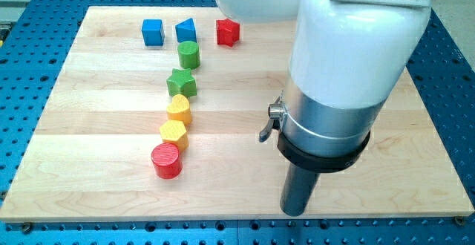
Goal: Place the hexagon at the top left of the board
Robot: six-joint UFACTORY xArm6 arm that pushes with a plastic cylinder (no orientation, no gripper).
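Note:
The yellow hexagon (174, 133) lies left of the board's middle, low in a slanting chain of blocks. Just below it is a red cylinder (166, 160); just above it a yellow heart-like block (179, 108), then a green star (182, 83) and a green cylinder (188, 54). Along the view's top stand a blue cube (152, 32), a blue triangle (185, 30) and a red star (228, 32). My tip (295, 212) rests on the board near the bottom edge, well to the right of the yellow hexagon and apart from every block.
The wooden board (89, 126) lies on a blue perforated table (18, 89). The arm's large white and grey body (349, 67) covers much of the board's right half and top middle.

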